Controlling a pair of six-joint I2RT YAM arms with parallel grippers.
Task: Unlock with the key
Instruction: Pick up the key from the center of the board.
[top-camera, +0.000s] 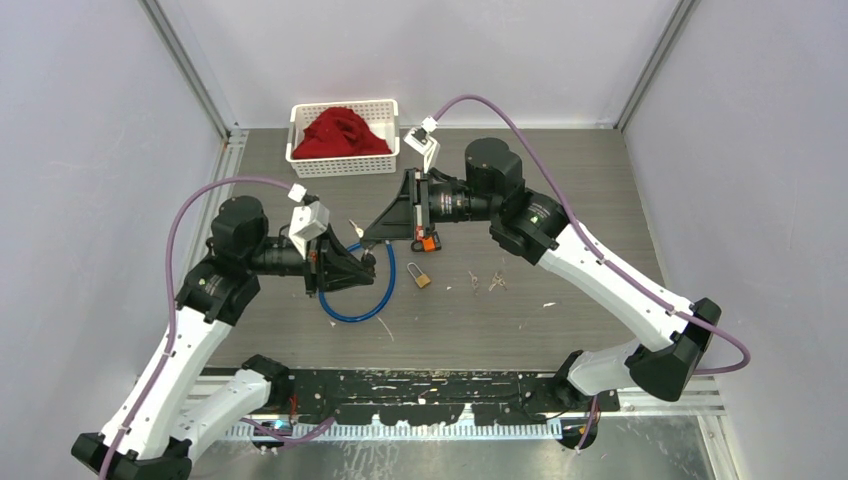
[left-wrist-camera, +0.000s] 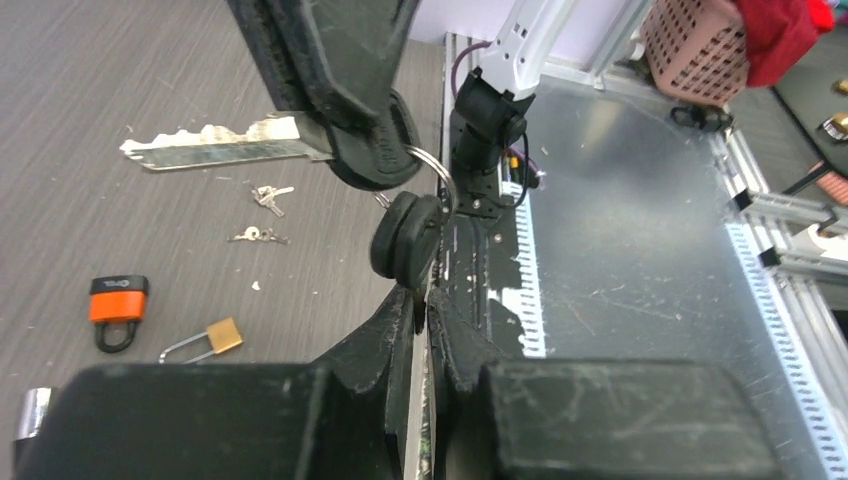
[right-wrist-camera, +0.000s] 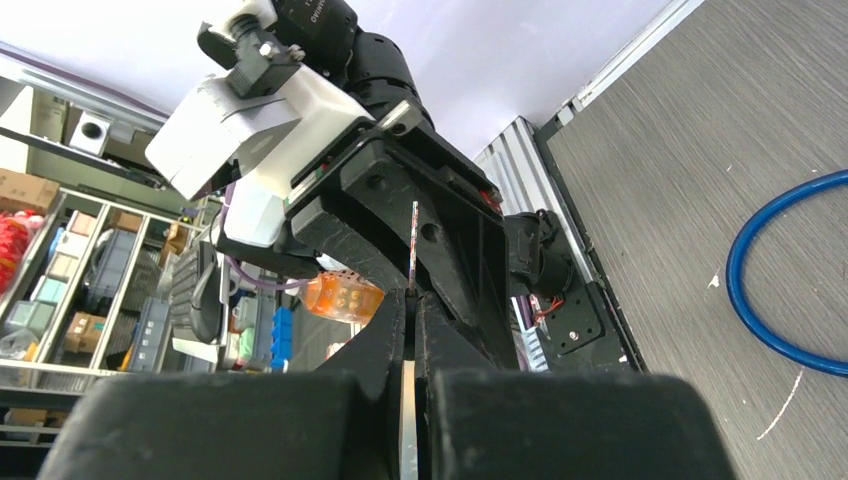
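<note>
My right gripper (top-camera: 368, 236) (right-wrist-camera: 411, 298) is shut on a black-headed key (left-wrist-camera: 215, 147), whose silver blade sticks out sideways above the table. A ring (left-wrist-camera: 432, 165) links it to a second black-headed key (left-wrist-camera: 405, 240). My left gripper (top-camera: 372, 262) (left-wrist-camera: 425, 298) is shut on that second key's blade, which shows as a thin silver strip between the jaws. Both grippers meet tip to tip above a blue cable loop (top-camera: 355, 320) (right-wrist-camera: 770, 300). Right of the loop, an orange padlock (top-camera: 428, 243) (left-wrist-camera: 118, 300) and a brass padlock (top-camera: 420, 277) (left-wrist-camera: 222, 335) lie on the table.
Small loose keys (top-camera: 485, 282) (left-wrist-camera: 270, 195) lie right of the brass padlock. A white basket (top-camera: 340, 165) with a red cloth (top-camera: 340, 132) stands at the back left. Grey walls close in the table on three sides.
</note>
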